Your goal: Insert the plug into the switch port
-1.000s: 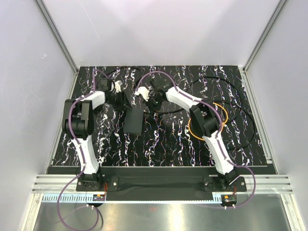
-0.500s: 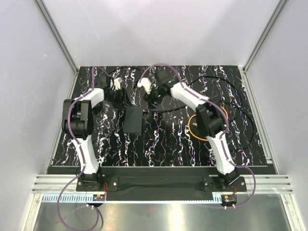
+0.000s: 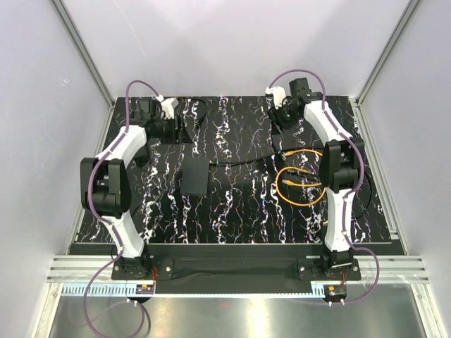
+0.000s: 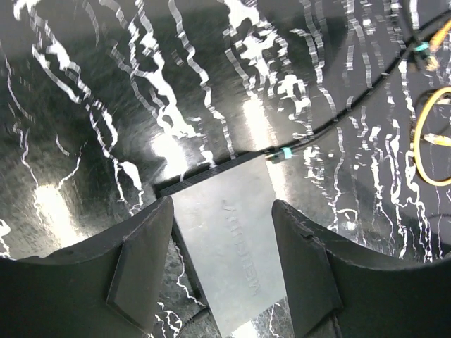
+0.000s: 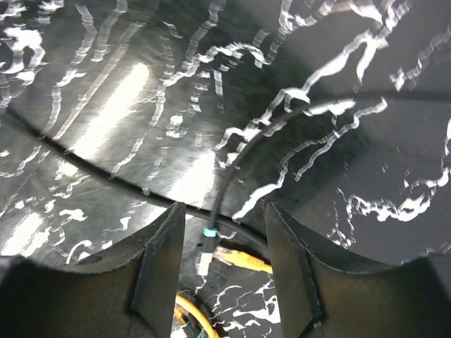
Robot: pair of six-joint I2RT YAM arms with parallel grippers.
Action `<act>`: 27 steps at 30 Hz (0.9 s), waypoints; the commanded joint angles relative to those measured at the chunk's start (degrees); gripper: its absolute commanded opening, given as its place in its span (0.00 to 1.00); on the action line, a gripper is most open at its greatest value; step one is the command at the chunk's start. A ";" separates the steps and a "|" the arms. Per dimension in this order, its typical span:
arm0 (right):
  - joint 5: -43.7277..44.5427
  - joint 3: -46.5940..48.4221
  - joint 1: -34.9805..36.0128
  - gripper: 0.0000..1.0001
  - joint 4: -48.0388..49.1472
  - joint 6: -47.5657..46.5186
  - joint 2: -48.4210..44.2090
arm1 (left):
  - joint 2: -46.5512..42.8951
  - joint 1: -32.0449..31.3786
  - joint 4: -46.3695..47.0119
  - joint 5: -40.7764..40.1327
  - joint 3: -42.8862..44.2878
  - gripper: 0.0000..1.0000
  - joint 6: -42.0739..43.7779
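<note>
Marbled black mat [image 3: 232,211]: plug [image 5: 243,258] lies loose, well below spread right pincer [image 5: 223,211].

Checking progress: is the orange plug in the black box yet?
Out. The orange plug lies loose on the mat, well apart from the black box.

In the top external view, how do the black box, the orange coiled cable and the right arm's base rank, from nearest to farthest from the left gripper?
Measured from the left gripper, at the far left:
1. black box, just beside it, toward the middle.
2. orange coiled cable, on the table's right half.
3. right arm's base, at the near right edge.
</note>
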 commanded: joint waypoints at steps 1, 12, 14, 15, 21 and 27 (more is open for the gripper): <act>3.56 4.92 0.31 0.56 -3.37 4.90 2.92 | -4.20 -1.41 2.42 -0.50 -0.02 0.63 3.17; 3.66 10.47 0.22 0.53 -6.28 9.12 11.37 | -5.17 -2.29 2.07 -0.86 -0.20 0.63 2.47; 3.57 10.82 0.31 0.51 -6.63 9.91 12.16 | -5.17 -2.29 2.33 -0.94 -0.20 0.64 2.21; 3.65 10.82 0.31 0.48 -6.37 10.18 12.42 | -5.25 -2.47 2.42 -1.03 -0.20 0.64 2.20; 2.78 10.91 0.22 0.36 -6.45 12.38 14.35 | -4.90 -2.91 2.68 -1.65 0.68 0.64 1.50; -1.52 12.75 0.31 0.00 -7.86 14.75 15.94 | -5.43 -4.40 3.65 -1.73 0.95 0.64 1.32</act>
